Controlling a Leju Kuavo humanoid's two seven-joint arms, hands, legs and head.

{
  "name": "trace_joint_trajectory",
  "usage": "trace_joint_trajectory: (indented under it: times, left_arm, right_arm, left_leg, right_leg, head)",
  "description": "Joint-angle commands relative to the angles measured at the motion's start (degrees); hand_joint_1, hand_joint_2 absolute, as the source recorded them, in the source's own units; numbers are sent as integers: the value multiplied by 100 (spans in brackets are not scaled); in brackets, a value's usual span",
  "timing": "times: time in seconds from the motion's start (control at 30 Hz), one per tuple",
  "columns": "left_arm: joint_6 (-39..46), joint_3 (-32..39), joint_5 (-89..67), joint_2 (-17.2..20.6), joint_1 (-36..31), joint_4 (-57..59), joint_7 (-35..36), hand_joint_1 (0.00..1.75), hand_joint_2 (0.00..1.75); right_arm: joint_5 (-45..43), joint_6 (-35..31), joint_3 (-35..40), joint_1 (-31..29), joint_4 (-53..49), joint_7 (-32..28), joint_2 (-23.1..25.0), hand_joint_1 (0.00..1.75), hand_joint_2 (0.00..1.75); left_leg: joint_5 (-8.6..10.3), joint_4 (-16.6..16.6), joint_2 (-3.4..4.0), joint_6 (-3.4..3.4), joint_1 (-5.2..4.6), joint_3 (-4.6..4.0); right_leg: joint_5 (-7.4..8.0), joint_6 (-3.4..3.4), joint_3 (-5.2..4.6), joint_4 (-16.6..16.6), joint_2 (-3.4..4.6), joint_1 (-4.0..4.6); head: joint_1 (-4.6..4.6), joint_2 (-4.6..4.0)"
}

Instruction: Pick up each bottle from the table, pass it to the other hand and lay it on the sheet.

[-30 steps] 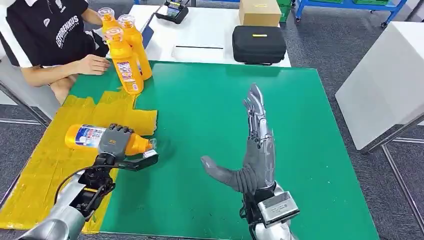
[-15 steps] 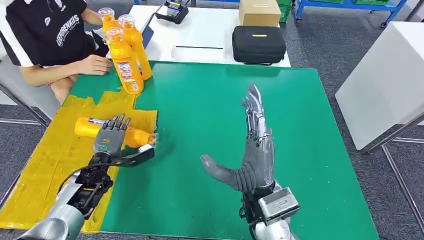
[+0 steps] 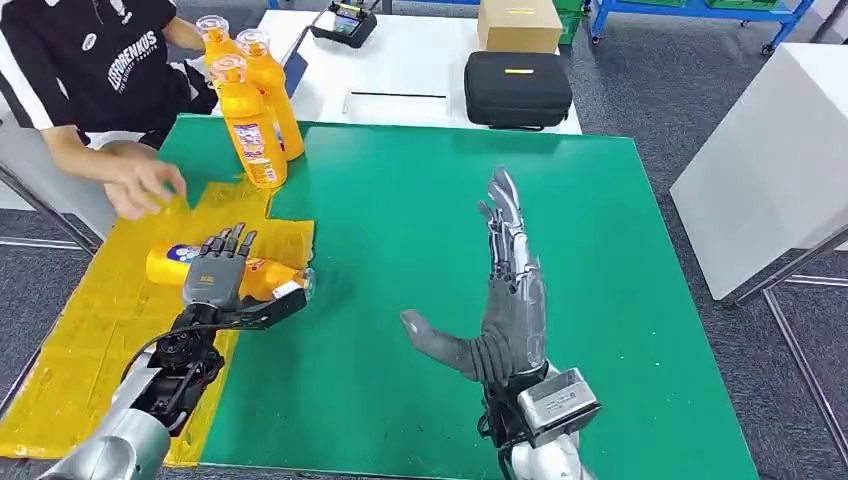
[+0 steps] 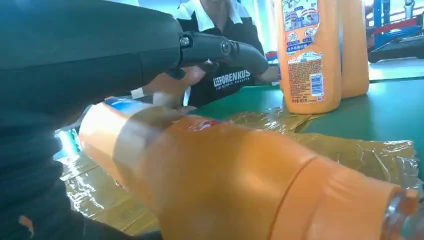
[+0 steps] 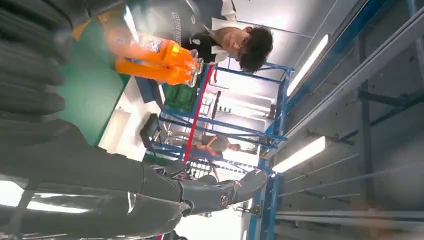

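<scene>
Head view: high, looking forward and down across the green surface. Left wrist view: low, very close behind the lying bottle, facing far toward the standing bottles, shared with head view. Right wrist view: turned sideways, facing far-left and upward.

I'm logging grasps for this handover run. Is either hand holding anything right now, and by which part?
The left hand rests over the lying bottle at mid-body; it is open and not gripping. The right hand holds nothing.
</scene>
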Motion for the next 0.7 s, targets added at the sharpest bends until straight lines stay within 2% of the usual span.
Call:
trace_joint_trajectory:
  times: [0.03, 0.07, 0.1, 0.17, 0.2, 0.3, 0.37, 0.4, 0.57, 0.7]
  left_arm:
    - [-363, 610, 1304, -107, 637, -2323, -728, 0, 175]
    - [-644, 619, 1712, -101, 991, -3307, -917, 0, 175]
    - [-986, 589, 2028, -44, 1333, -4185, -985, 0, 0]
    - [-1620, 554, 2999, 54, 2113, -5875, -1329, 0, 0]
    - [-1892, 514, 3386, 119, 2454, -6452, -1500, 0, 0]
    - [-2444, 480, 4154, 190, 2936, -7017, -1895, 0, 0]
    - [-2770, 501, 4778, 65, 3158, -7113, -2135, 0, 0]
    - [-2909, 512, 5022, -15, 3220, -7085, -2094, 0, 175]
    - [-3614, 504, 6633, -323, 3414, -6654, -1998, 0, 175]
    - [-3586, 456, 6675, -380, 3452, -6570, -1979, 0, 175]
  right_arm:
    - [-266, 52, -173, 157, 203, 53, -71, 0, 175]
    - [-250, 56, -268, 242, 178, 69, -68, 0, 175]
    - [-176, 40, -360, 317, 156, 80, -69, 0, 175]
    - [-97, 35, -618, 466, 162, 146, -90, 0, 175]
    - [-323, 293, -798, 562, 182, 146, -91, 0, 175]
    - [-566, 819, -1212, 799, 248, 14, -134, 0, 175]
    - [-597, 1015, -1585, 1027, 237, -40, -109, 0, 175]
    - [-558, 1131, -1768, 1105, 237, -30, -54, 0, 175]
    - [-282, 1697, -2341, 1263, 387, 18, 165, 0, 175]
    - [-324, 1848, -2423, 1291, 464, -12, 149, 0, 175]
  left_leg:
    - [-10, -1, 0, -7, 2, 17]
    - [-15, 0, 1, -9, 1, 26]
    - [-13, 1, -1, -7, 4, 16]
    - [-17, 2, 17, -5, 4, 13]
    - [-29, 6, 20, -7, 2, 29]
    - [-24, -1, 25, -8, 3, 20]
    - [-25, -3, 12, -13, 2, 18]
    - [-35, -2, 10, -17, 1, 29]
    - [-38, -7, 0, -24, -4, 42]
    - [-33, -9, 1, -22, -2, 35]
  right_leg:
    - [-10, -6, 19, -3, -9, 3]
    - [-15, -8, 28, -1, -10, 3]
    - [-12, -6, 20, -3, -11, 5]
    - [-10, -5, 11, -4, 8, 5]
    - [-22, -7, 25, 0, 8, 4]
    - [-12, -5, 18, -7, 17, 3]
    - [-16, -8, 19, -9, 6, 3]
    - [-24, -11, 29, -7, 2, 2]
    - [-32, -17, 39, -7, -11, -1]
    - [-24, -15, 31, -11, -8, 1]
  head:
    - [0, 0]
    - [0, 0]
    - [0, 0]
    - [0, 0]
    - [0, 0]
    - [0, 0]
    - [0, 0]
    - [0, 0]
    - [0, 0]
    - [0, 0]
